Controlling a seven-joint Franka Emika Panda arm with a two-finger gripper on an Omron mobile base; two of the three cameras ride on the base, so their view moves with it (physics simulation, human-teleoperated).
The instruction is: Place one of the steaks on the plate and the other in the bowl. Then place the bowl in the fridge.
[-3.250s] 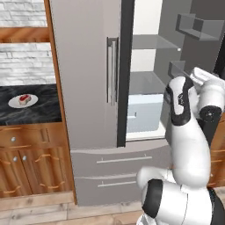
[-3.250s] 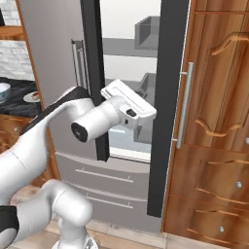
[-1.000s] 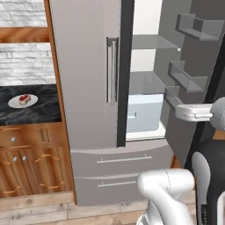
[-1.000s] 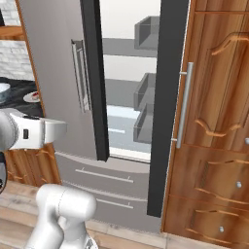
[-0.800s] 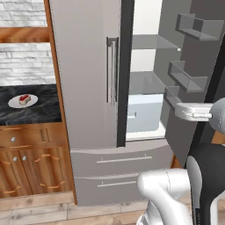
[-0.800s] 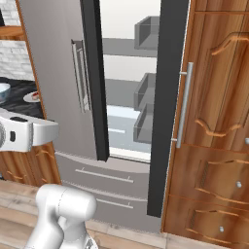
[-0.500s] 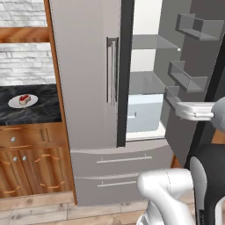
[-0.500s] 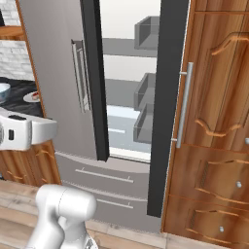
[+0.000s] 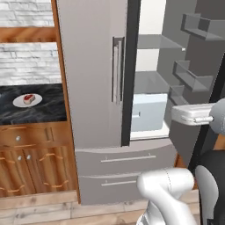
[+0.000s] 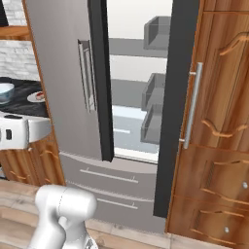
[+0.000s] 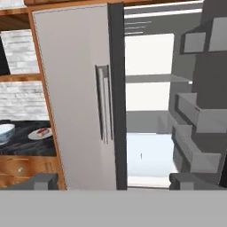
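Fridge (image 9: 92, 88) stands tall beside the dark counter (image 9: 30, 112), its right door swung wide open on white shelves, the left door shut. One steak (image 9: 29, 98) lies flat on the plate (image 9: 19, 103) there; the bowl (image 11: 5, 131) sits just beside it. Well back from the opening, the gripper (image 11: 113, 181) points level at the fridge, jaws spread wide, holding nothing.

No lettering, label or number can be read — views perhaps too coarse.
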